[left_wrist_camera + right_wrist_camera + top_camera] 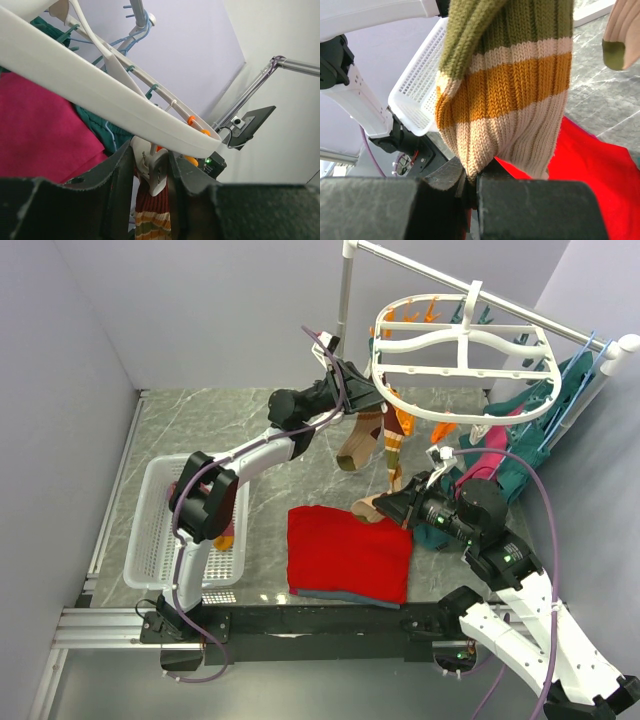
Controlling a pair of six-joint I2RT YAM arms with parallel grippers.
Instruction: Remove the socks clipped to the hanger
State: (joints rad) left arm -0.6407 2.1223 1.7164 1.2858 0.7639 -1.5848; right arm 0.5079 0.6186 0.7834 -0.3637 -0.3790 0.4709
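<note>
The white hanger (466, 332) hangs high at the far right. Socks (358, 445) dangle from its left rim. The left end effector (372, 395) is up there, its fingers squeezing a clip (156, 175) above a striped sock (152, 215). The right end effector (472, 185) is pinched tight on the bottom end of a striped sock (510, 95), above the red cloth (350, 550) on the counter (200, 430).

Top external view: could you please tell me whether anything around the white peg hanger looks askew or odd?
The olive, orange and cream striped knitted sock does not hang free. Its lower end is pinched in the shut right gripper, its top clipped under the white plastic oval hanger. Nothing looks damaged.
</note>
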